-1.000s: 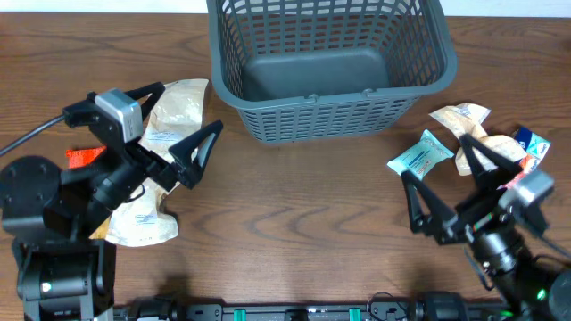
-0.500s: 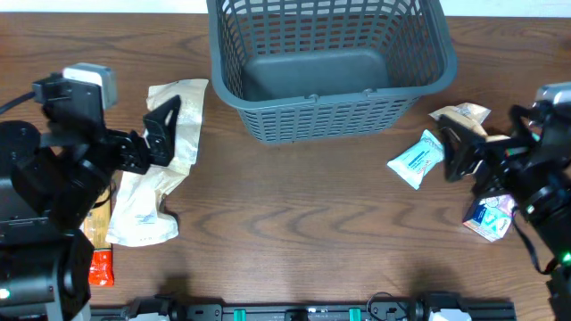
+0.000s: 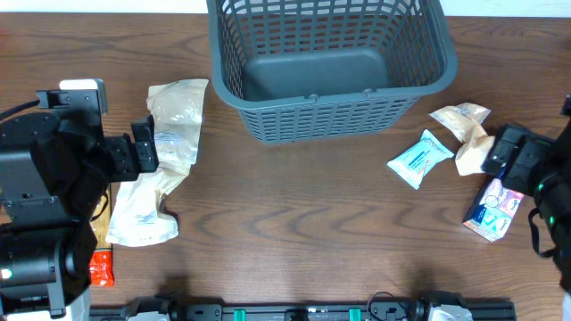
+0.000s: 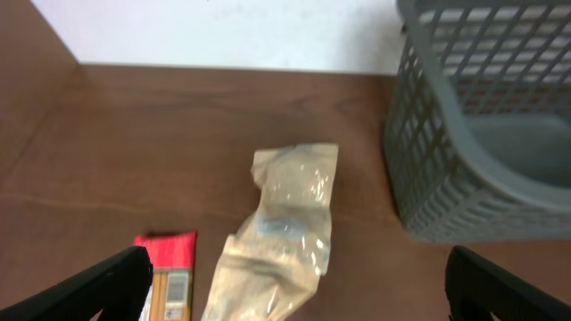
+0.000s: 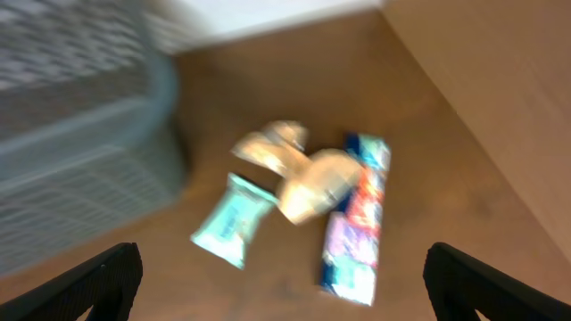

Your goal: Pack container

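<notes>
Container [image 3: 332,120] stands upright on table [image 3: 294,218] (left hand [image 4: 299,283], right hand [image 5: 284,278] agape).

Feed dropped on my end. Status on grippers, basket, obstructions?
Left gripper open, empty. Right gripper open, empty. Basket upright, nothing inside. Packets lie both sides of it; nothing blocks the rim.

Even light, blurred right-wrist view
</notes>
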{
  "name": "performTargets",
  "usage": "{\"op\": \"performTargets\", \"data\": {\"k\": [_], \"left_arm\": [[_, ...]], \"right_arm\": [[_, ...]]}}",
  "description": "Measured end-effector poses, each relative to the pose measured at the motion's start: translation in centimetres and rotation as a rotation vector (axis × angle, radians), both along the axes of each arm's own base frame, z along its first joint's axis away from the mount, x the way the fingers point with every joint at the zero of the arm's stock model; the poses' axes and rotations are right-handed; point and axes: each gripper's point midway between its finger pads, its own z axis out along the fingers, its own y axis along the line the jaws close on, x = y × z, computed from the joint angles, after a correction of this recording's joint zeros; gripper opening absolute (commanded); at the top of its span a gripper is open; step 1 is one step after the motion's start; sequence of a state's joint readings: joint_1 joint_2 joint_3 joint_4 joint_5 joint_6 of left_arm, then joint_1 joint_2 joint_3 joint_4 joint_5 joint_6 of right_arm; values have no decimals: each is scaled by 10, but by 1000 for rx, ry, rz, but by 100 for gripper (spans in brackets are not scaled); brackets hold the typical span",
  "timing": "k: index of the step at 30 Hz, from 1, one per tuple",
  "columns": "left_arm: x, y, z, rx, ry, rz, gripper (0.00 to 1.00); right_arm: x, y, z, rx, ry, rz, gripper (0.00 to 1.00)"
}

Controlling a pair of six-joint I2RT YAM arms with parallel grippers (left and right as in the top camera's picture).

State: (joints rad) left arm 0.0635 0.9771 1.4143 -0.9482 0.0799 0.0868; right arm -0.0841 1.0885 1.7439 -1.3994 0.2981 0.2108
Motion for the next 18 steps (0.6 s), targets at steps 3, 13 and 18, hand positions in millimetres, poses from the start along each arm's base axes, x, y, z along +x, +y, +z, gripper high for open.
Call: {"op": "performTargets", "data": {"k": [3,13,18], "left_arm": [[-2,2,-6,4,30,8,99],[12,3,-33,0,140,10,99],[20,4,-47,-4,195,10,99]], "right_arm": [[-3,-23,-14,3,72,-112,99],[11,-89,-52,29,211,-358,99],[40,-119,-86,71,260,-347,99]]}}
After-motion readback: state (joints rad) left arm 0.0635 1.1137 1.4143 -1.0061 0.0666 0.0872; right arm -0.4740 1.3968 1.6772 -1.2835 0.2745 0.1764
